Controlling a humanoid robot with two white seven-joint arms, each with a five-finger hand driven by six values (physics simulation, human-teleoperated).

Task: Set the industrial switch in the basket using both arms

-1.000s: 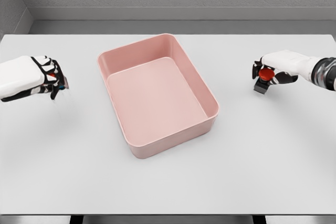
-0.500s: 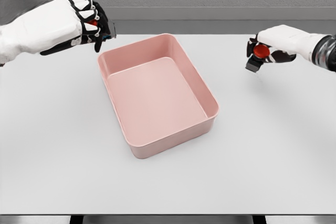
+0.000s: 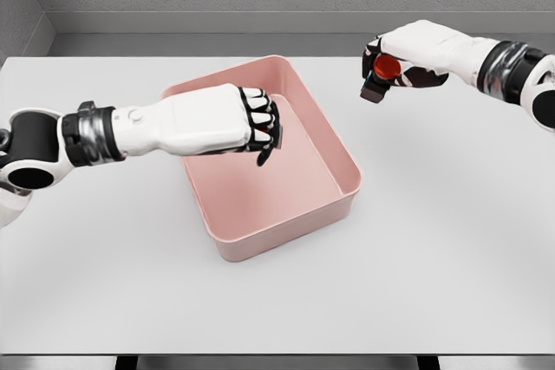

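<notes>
Left robot hand (image 3: 247, 123) is what I see first: it reaches in over the pink basket (image 3: 345, 160), fingers (image 3: 263, 119) curled tight, with a speck of red showing between them. I cannot tell what that red bit is, so I read the fist as curled around something mostly hidden. Off to the right, my right robot hand (image 3: 392, 65) hangs above the grey bench (image 3: 451, 240), beyond the basket's far right corner and apart from it. It grips the industrial switch (image 3: 381, 74), a dark body with a red button facing me. On the basket floor I see bare pink; part lies hidden under the left arm.
</notes>
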